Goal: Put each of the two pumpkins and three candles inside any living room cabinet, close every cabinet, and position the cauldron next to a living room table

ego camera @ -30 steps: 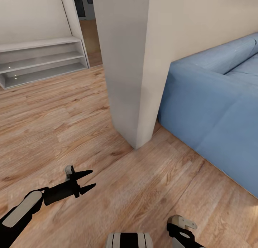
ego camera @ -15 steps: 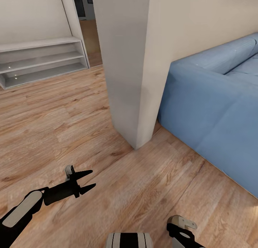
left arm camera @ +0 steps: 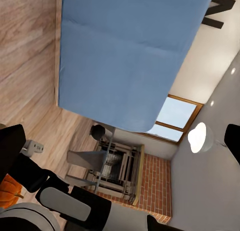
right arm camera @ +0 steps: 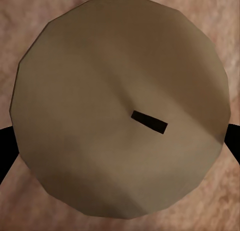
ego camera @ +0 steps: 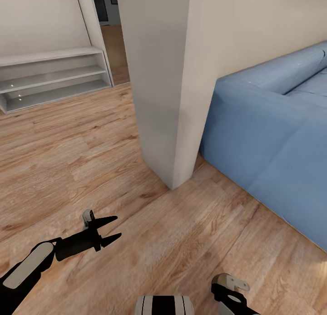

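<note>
Here, at the far left of the head view, the white open shelving (ego camera: 54, 76) stands against the wall, with nothing of the task on it. Nearer the robot, the left gripper (ego camera: 117, 227) hangs low over the wood floor (ego camera: 81, 160) with its two pointed fingers apart and nothing between them. Its wrist camera catches a sliver of orange pumpkin (left arm camera: 8, 190) past the robot's own dark body, on the floor; how far off it sits cannot be told.

The pale wall corner (ego camera: 168, 87) rises in the middle, close ahead. To its right and down at the edge of the head view is the right gripper (right arm camera: 119, 148). Its wrist camera looks straight onto the flat, round, tan top of a candle (right arm camera: 100, 81) with a short dark wick, and the dark fingers (right arm camera: 4, 153) press in at the rim from both sides, so it appears clamped on the candle's flank.

The candle is likely light and stiff, but wax is smooth and its round side gives the pads little to bite on. A hold across the full width of the body suits it, squeezed gently so the surface is not marked. The blue sofa (ego camera: 272, 137) fills the right side. The cabinet is not in sight.
</note>
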